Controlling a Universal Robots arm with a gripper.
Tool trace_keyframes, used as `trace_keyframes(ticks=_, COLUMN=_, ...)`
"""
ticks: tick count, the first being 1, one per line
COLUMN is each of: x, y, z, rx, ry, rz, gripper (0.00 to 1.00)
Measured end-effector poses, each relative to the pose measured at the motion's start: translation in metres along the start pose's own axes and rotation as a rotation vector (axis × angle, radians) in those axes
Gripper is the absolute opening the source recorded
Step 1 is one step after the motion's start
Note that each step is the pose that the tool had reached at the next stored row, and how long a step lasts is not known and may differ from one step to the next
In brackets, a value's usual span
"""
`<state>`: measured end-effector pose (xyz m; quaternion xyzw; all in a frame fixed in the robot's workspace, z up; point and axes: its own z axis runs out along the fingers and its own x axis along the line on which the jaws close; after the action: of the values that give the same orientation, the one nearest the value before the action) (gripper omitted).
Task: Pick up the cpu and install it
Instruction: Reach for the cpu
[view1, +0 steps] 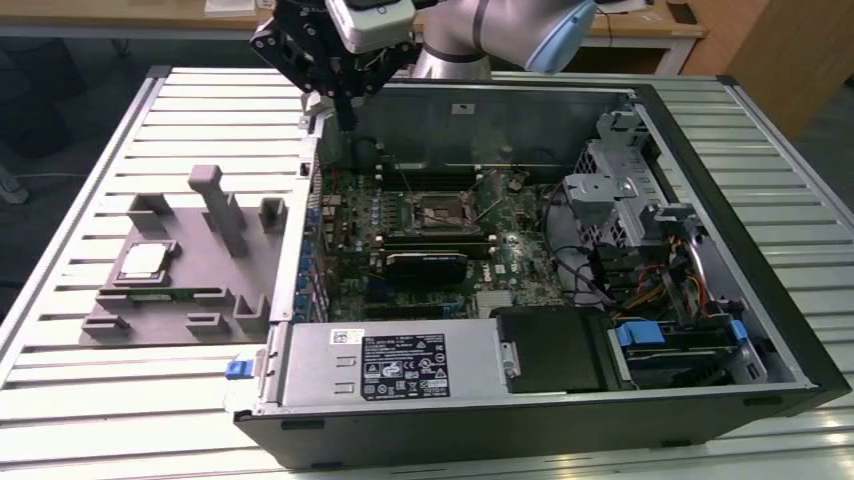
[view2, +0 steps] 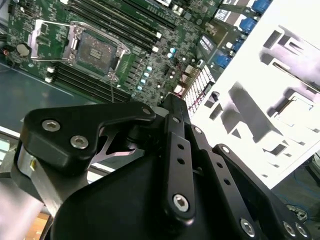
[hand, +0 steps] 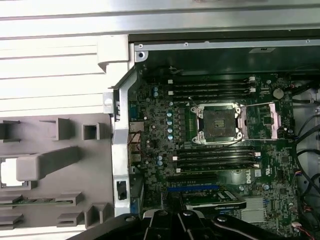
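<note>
A slatted metal table (view1: 80, 400) carries, in the exterior view, an open computer case (view1: 534, 420) and, at the exterior view's left of it, a grey tray (view1: 200, 272) with the cpu (view1: 144, 262) lying flat in a recess. The gripper (view1: 350, 125) hangs over the case's far corner, pressed together and empty, well apart from the cpu. In the second wrist view the socket (view2: 92, 45) on the motherboard inside the case has its metal frame swung open. In the first wrist view the tray sits just beside the case wall, holding the cpu as a pale square.
</note>
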<state>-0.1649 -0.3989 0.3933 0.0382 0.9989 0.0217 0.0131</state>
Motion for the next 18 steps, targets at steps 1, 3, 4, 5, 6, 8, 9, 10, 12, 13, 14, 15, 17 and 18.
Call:
trace_keyframes(ticks=1, x=0.0016, y=-0.0001, z=0.0000, rx=0.0000, ry=0.0000, rz=0.000, gripper=0.11)
trace_keyframes(ticks=3, x=0.0048, y=-0.0004, z=-0.0001, rx=0.0000, ry=0.0000, rz=0.000, gripper=0.11)
trace_keyframes(ticks=4, x=0.0064, y=-0.0005, z=-0.0001, rx=0.0000, ry=0.0000, rz=0.000, gripper=0.11)
trace_keyframes(ticks=5, x=0.0080, y=-0.0006, z=-0.0002, rx=0.0000, ry=0.0000, rz=0.000, gripper=0.11)
trace_keyframes(ticks=6, x=0.0097, y=-0.0007, z=-0.0002, rx=-0.0001, ry=0.0000, rz=0.000, gripper=0.11)
trace_keyframes(ticks=8, x=0.0127, y=-0.0010, z=-0.0003, rx=0.0000, ry=0.0000, rz=0.000, gripper=0.11)
trace_keyframes(ticks=9, x=0.0141, y=-0.0011, z=-0.0003, rx=0.0000, ry=0.0000, rz=0.000, gripper=0.11)
trace_keyframes(ticks=10, x=0.0156, y=-0.0012, z=-0.0003, rx=0.0000, ry=0.0000, rz=0.000, gripper=0.11)
trace_keyframes(ticks=12, x=0.0189, y=-0.0014, z=-0.0004, rx=0.0000, ry=0.0000, rz=0.000, gripper=0.11)
trace_keyframes(ticks=13, x=0.0205, y=-0.0016, z=-0.0004, rx=0.0000, ry=0.0000, rz=0.000, gripper=0.11)
trace_keyframes(ticks=14, x=0.0221, y=-0.0017, z=-0.0004, rx=0.0000, ry=0.0000, rz=0.000, gripper=0.11)
trace_keyframes(ticks=15, x=0.0237, y=-0.0018, z=-0.0005, rx=-0.0001, ry=-0.0001, rz=0.000, gripper=0.11)
trace_keyframes(ticks=17, x=0.0270, y=-0.0021, z=-0.0005, rx=-0.0001, ry=0.0000, rz=0.000, gripper=0.11)
trace_keyframes(ticks=18, x=0.0286, y=-0.0022, z=-0.0006, rx=0.0000, ry=0.0000, rz=0.000, gripper=0.11)
